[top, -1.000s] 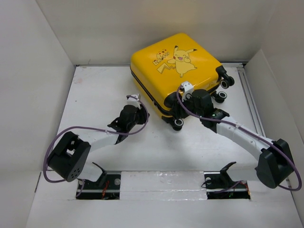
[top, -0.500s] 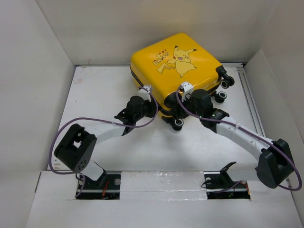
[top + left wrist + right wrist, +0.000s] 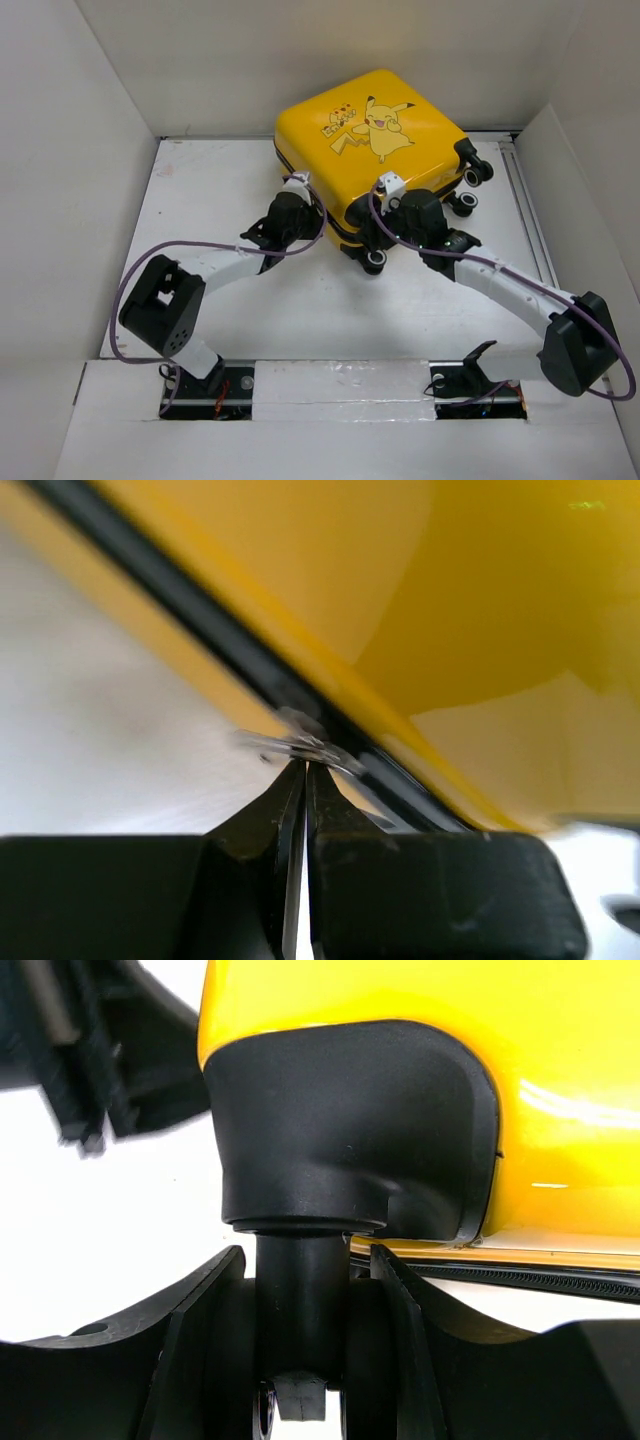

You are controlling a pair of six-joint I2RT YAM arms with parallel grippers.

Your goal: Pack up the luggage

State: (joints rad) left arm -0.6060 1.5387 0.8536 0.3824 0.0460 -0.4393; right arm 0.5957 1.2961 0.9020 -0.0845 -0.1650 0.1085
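The luggage (image 3: 370, 135) is a yellow Pikachu suitcase lying closed at the back middle of the table. My left gripper (image 3: 299, 192) is at its left front edge, against the black zipper band (image 3: 190, 620). In the left wrist view the left gripper (image 3: 305, 766) is shut on a small metal zipper pull (image 3: 300, 747). My right gripper (image 3: 380, 232) is at the suitcase's near corner. In the right wrist view the right gripper (image 3: 306, 1256) is closed round the black caster wheel (image 3: 300, 1305) under its housing (image 3: 350, 1130).
White walls close in the table on the left, back and right. Two more caster wheels (image 3: 465, 203) stick out at the suitcase's right side. A metal rail (image 3: 528, 215) runs along the right edge. Part of the left arm (image 3: 80, 1060) shows blurred in the right wrist view.
My left arm has moved a little right and forward at the suitcase's zipper edge, and has shifted slightly along it since. The right arm and the suitcase have not moved.
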